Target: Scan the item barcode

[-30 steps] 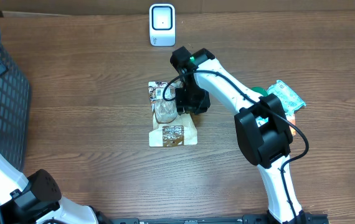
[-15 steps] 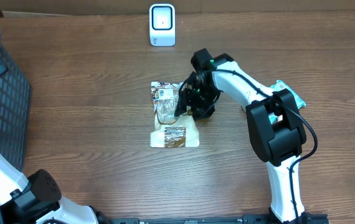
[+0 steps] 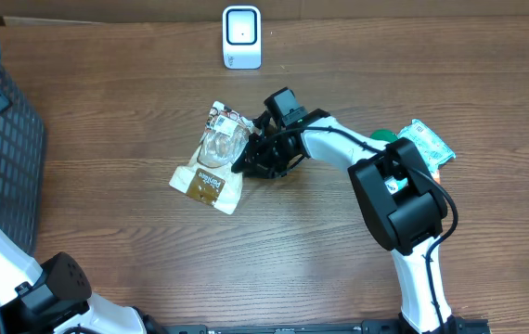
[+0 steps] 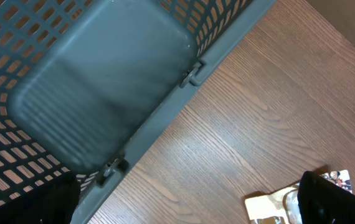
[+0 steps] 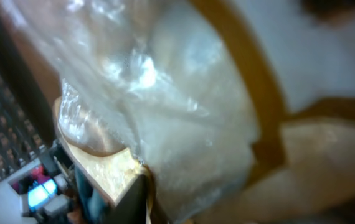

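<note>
snack pouch (image 3: 211, 160), lying aslant just ahead of the right gripper (image 3: 246, 160) and well short of the white scanner (image 3: 241, 37) beyond it, is pinched by one edge, seemingly so that its barcode can be swung toward that scanner, the jaws standing nearly shut on the clear film.

Fig. Brown wood-grain table (image 3: 135, 264). At its left edge stands a dark grey plastic lattice basket (image 3: 19, 167). Near the right side lies a light green printed packet (image 3: 429, 141), well apart from the basket.
</note>
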